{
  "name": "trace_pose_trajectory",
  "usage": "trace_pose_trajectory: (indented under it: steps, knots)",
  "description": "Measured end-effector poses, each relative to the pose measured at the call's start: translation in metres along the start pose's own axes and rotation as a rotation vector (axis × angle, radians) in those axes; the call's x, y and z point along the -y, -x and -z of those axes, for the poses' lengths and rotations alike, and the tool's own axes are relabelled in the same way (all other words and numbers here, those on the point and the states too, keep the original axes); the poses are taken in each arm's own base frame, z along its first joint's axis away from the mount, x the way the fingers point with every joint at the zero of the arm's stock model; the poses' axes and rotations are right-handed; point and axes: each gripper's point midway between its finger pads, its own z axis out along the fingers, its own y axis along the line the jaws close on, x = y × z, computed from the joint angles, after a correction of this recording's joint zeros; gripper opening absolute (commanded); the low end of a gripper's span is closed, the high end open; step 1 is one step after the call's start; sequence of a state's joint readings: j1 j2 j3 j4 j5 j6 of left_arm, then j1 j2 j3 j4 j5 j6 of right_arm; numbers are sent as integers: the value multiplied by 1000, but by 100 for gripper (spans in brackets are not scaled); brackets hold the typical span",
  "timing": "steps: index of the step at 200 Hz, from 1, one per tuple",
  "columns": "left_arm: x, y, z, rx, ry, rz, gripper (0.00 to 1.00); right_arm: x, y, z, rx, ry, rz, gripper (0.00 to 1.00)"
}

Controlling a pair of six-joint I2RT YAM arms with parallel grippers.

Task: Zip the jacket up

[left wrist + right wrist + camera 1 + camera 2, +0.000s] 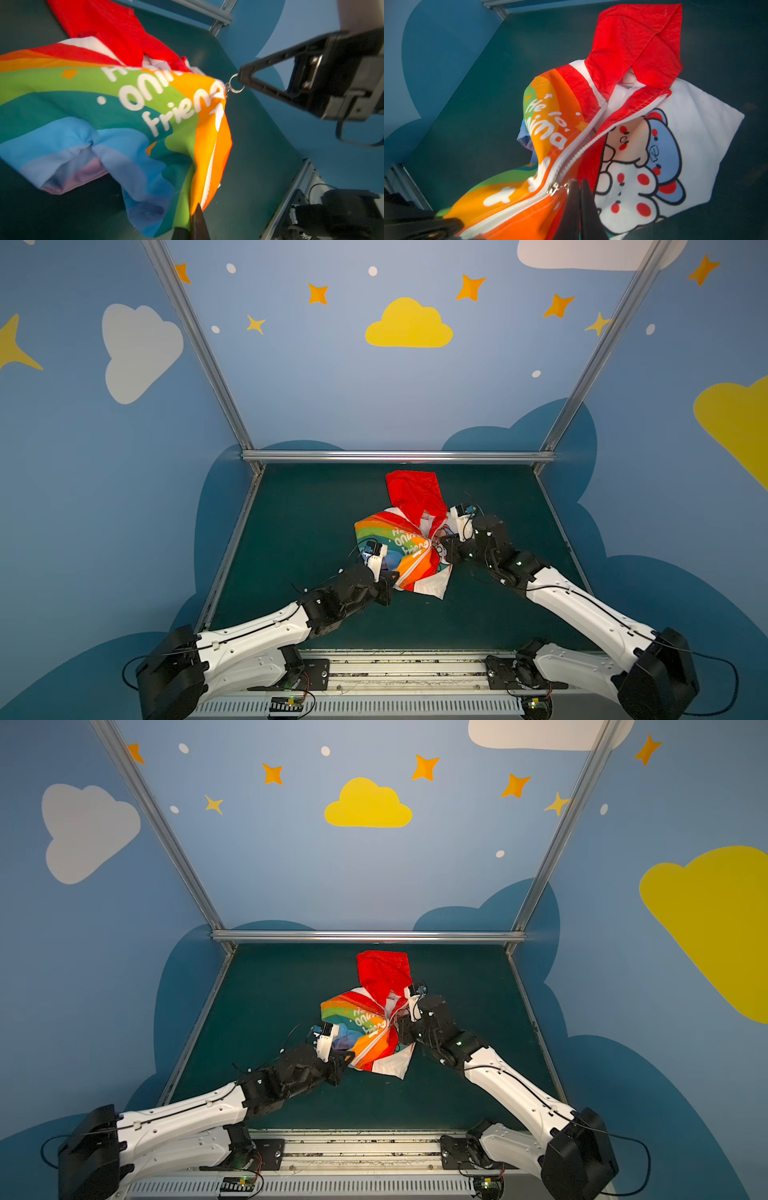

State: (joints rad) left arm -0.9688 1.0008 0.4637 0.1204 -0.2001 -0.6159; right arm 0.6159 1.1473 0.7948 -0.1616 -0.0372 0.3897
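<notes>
The jacket [399, 539] [361, 1025] lies bunched mid-mat in both top views, its red hood [415, 493] toward the back. My left gripper [196, 207] [394, 578] is shut on the jacket's bottom hem [203, 187] beside the white zipper. My right gripper [580, 182] [440, 545] is shut on the metal pull ring [235, 84] of the zipper slider [553, 188]. Between the two grippers the zipper [508, 207] is joined and pulled taut. Past the slider the two white tooth rows [591, 133] spread apart up to the hood. A cartoon animal print [643, 166] shows on the white front panel.
The dark green mat [311, 531] is bounded by a metal rail at the back [399, 456] and slanted rails at the left [232, 543] and right [561, 531]. A mounting rail with the arm bases [399, 672] runs along the front.
</notes>
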Motion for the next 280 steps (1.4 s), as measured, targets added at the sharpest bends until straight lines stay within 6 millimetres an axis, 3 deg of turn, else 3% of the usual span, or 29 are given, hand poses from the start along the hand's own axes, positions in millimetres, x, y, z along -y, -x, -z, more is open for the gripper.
trace_pose_trajectory:
  steps: [61,94,156,197,230,280]
  knots:
    - [-43,-15,25,77,140,-35,3,9,23,-6,83,15,-321,0]
    - [-58,-12,35,112,210,-42,3,30,28,-7,129,-9,-489,0]
    - [-90,-16,59,161,335,5,3,62,45,-2,192,-54,-582,0]
    - [-89,-13,63,180,330,-6,3,65,46,-3,181,-43,-587,0]
    - [-79,-7,55,154,281,-101,3,75,50,3,216,-91,-593,0]
    - [-71,36,38,61,201,-149,3,97,60,27,314,-210,-605,0]
